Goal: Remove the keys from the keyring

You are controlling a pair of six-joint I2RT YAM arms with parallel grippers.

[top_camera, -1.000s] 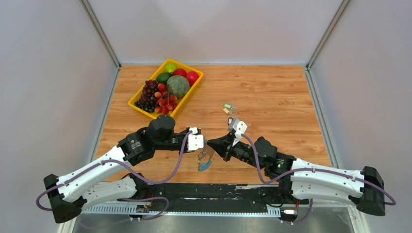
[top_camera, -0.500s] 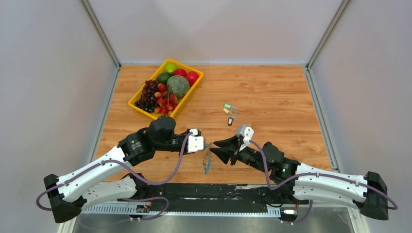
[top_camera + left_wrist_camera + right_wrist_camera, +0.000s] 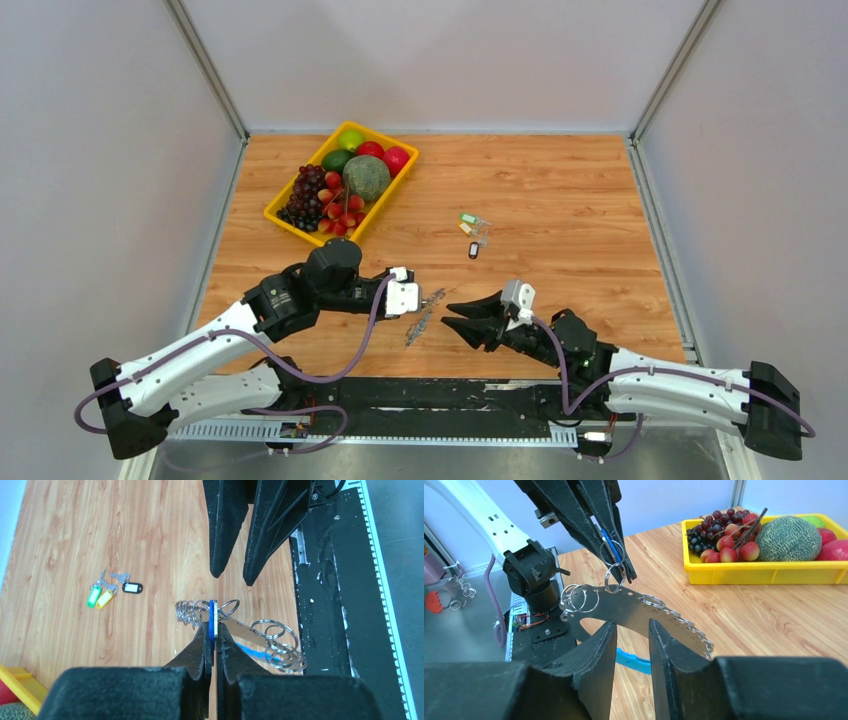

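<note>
The left tool (image 3: 422, 297) is pressed tight on the keyring (image 3: 421, 316), pinching it by a thin blue piece at its top. The metal loop, with its toothed edge and cluster of small split rings, hangs clear of the desk (image 3: 570, 190) near the front edge. Facing it, just apart, the right tool (image 3: 450, 313) has its jaws spread a little with nothing between them. From its own wrist view they are lined up on the loop's flat band. Three keys already lie loose further back on the desk, near one another: one with a green tag (image 3: 93, 596), one with a yellow tag (image 3: 105, 599) and one with a black tag (image 3: 132, 587). They are well away from the yellow fruit tray (image 3: 283, 216). I'd judge the job most of the way through, with the blue piece likely the last one left. The next move seems to call for the right tool to close on the band and steady it, so the two can work the last small ring off against each other.
</note>
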